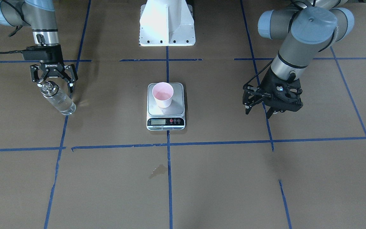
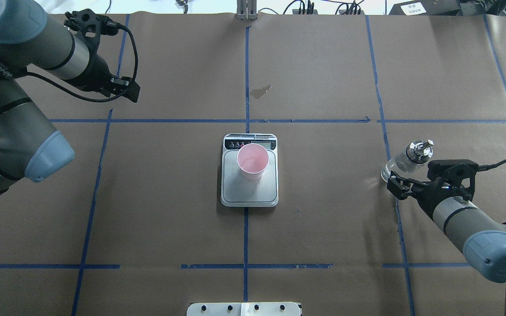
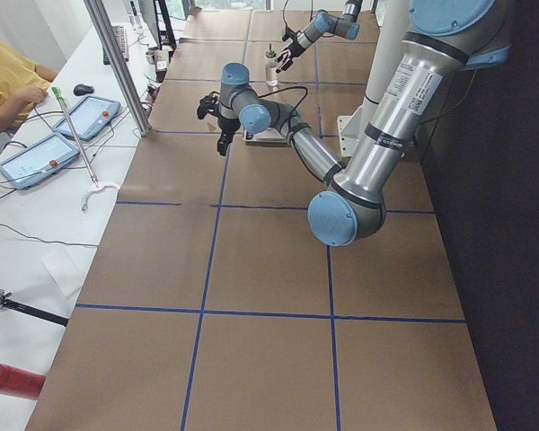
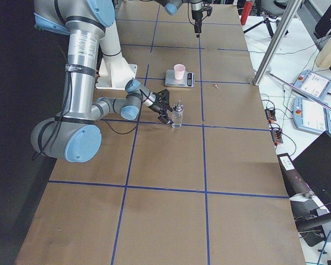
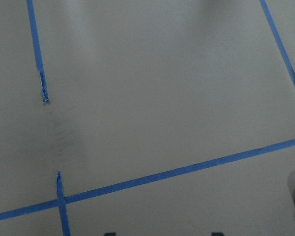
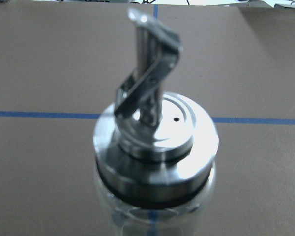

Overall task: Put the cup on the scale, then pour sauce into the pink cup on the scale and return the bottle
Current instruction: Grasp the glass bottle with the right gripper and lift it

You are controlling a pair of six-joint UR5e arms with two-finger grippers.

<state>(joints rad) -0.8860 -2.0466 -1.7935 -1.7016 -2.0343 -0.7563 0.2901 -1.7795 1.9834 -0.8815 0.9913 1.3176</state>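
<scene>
The pale pink cup [image 1: 163, 94] stands upright on the steel plate of the scale [image 1: 177, 107] at the table's middle; both also show in the overhead view, cup [image 2: 253, 160] on scale [image 2: 249, 193]. The clear glass bottle [image 1: 57, 100] with its metal pourer cap stands on the table at my right side, with clear sauce [image 1: 63, 105] inside. My right gripper [image 1: 55, 84] is open at the bottle's neck [image 2: 416, 151], a finger on either side of the cap; the cap fills the right wrist view [image 6: 155, 147]. My left gripper [image 1: 259, 111] is open and empty above the table, far from the scale.
The robot's white base [image 1: 167, 24] stands behind the scale. A small dark stain [image 1: 158, 170] marks the brown paper in front of the scale. Blue tape lines grid the table. An operators' bench with tablets [image 3: 72, 117] runs along the far side.
</scene>
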